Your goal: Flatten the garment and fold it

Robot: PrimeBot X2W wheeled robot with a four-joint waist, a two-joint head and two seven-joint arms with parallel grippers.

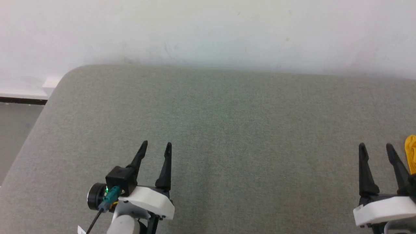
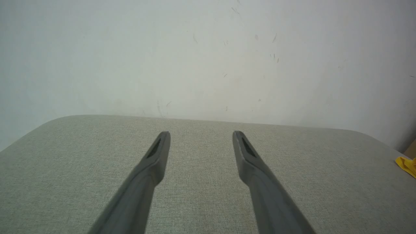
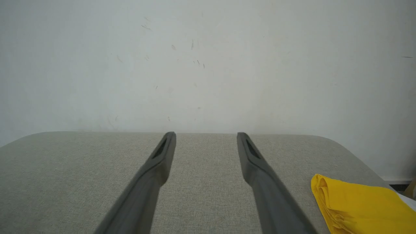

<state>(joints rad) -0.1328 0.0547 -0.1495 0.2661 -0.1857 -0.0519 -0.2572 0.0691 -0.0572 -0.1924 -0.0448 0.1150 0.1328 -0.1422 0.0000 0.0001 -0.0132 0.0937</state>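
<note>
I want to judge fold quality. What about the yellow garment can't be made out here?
Head view: yellow garment is a sliver cut by the right edge.
Right wrist view: its near part runs off the bottom edge.
Left wrist view: a tiny corner, too small to read.

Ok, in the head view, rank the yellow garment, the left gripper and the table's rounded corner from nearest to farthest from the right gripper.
1. garment, just right of the right gripper.
2. left gripper, over on the left.
3. table's rounded corner, far left at the back.
</note>
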